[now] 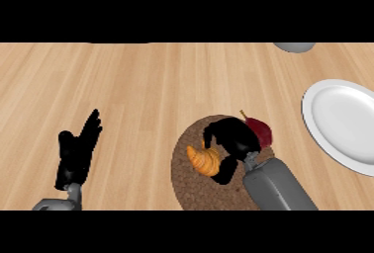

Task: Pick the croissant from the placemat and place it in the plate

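Grasping appears to be in hand: the croissant [204, 161], near the placemat's [191, 193] left edge, is pinched by the curled right hand [231, 140]. Next, a lift is called for, then carriage to the plate [343, 123] at the counter's [146, 79] right edge.

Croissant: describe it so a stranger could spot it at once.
On the wooden counter, find the round brown placemat left of the white plate. The croissant lies on its left part, with the right hand curled round it. It is orange and ridged, unlike the dark red round food beside it.
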Robot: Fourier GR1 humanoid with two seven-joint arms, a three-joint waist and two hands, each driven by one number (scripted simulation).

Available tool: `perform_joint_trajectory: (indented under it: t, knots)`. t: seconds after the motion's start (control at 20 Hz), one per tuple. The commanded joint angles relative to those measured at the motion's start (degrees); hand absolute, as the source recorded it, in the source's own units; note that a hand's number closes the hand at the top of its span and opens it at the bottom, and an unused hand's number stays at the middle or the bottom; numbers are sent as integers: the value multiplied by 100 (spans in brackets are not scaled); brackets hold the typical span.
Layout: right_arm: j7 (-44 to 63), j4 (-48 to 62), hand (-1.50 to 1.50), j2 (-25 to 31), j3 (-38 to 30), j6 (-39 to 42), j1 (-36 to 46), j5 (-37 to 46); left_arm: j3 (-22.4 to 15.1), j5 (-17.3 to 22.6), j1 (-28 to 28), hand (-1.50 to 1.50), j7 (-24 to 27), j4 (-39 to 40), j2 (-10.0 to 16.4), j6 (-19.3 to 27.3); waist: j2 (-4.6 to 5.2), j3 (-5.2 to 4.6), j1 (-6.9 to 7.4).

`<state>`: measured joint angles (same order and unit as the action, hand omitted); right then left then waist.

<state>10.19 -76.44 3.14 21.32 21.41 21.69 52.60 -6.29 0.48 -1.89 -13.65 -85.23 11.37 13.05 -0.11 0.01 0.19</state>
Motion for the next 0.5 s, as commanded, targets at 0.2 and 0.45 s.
perform_joint_trajectory:
  t: [0.2, 0.45]
  knots:
    - [1372, 882, 150, 529, -2214, -1405, 600, 127, 162, 65, -122, 0, 101, 178, 92, -97, 89, 3, 15]
    - [1753, 576, 150, 837, -2298, -2037, 869, 673, 266, 155, -163, 0, 201, 334, 101, -234, 22, -3, -7]
